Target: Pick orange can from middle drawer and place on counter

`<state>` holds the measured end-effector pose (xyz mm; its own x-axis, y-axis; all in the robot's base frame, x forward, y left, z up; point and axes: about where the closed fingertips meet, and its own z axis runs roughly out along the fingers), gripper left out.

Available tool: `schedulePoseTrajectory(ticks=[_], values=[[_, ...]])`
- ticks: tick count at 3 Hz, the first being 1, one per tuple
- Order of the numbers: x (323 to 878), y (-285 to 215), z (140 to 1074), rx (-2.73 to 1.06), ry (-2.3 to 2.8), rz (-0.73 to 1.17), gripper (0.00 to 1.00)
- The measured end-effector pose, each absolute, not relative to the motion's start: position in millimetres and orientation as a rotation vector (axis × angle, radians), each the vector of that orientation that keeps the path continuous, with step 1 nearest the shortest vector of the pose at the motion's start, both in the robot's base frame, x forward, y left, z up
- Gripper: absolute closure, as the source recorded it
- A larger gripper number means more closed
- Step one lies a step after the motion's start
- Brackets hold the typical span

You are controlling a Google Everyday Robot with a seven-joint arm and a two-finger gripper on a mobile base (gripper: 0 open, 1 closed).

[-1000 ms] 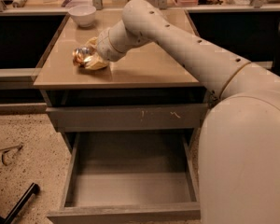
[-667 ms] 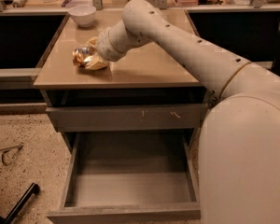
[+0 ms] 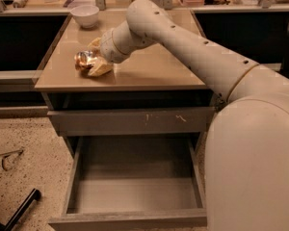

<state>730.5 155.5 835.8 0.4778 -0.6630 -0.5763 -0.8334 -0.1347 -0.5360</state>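
The orange can point(image 3: 83, 59) sits on the front-left part of the counter point(image 3: 159, 69), well clear of the open middle drawer point(image 3: 135, 186), and is between the open jaws of the gripper point(image 3: 90, 60). Confirm the can rests fully on the counter, then make sure the jaws are open enough to clear it. Withdraw without sideways drag, since a nudged can could roll toward the near edge.
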Motion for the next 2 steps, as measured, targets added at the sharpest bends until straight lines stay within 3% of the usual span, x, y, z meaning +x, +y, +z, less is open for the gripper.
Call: schedulePoseTrajectory(ticks=[1, 2], values=[[730.4, 155.6, 835.7, -1.866, 1.253, 0.25, 0.0], [730.4, 155.6, 835.7, -1.866, 1.252, 0.25, 0.0]])
